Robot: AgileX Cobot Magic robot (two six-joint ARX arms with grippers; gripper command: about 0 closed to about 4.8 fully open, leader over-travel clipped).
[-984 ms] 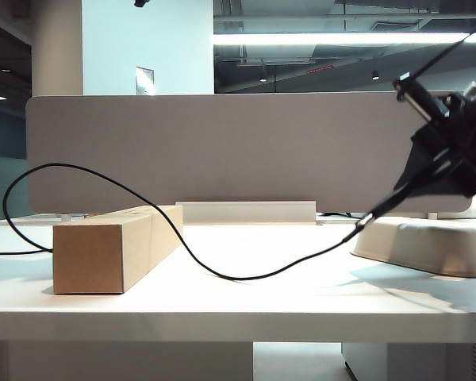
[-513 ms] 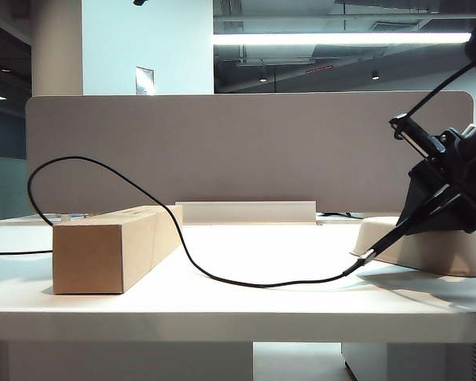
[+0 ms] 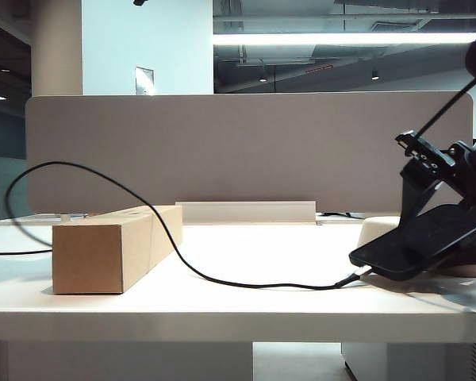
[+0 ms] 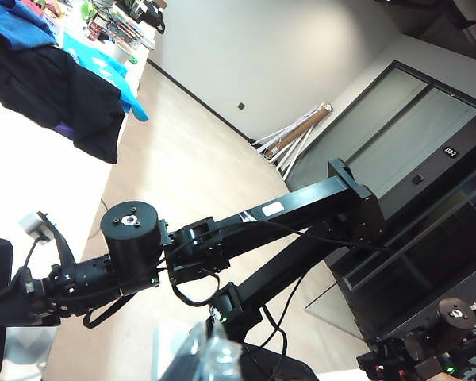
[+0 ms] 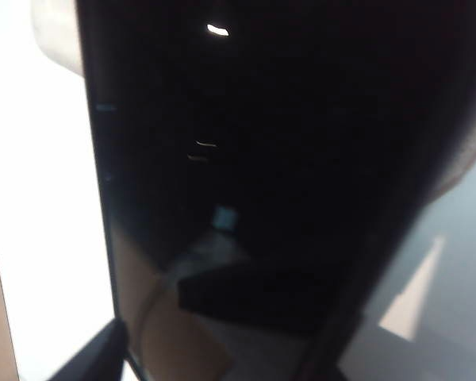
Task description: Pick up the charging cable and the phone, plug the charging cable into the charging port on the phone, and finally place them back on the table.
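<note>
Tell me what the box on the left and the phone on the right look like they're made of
The box looks like plain brown cardboard: matte, with sharp folded edges and a seam along its top. The phone appears to have a glossy glass face, judging by light glints on its dark screen in the right wrist view; its black body could be plastic or metal, hard to tell.

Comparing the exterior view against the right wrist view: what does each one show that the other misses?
Only the exterior view shows the whole cardboard box, the grey divider panel, the charging cable trailing across the table and its plug at the phone's low end. Only the right wrist view shows the phone's glossy screen close up, with reflections. Both share the phone; neither shows the left gripper.
</note>
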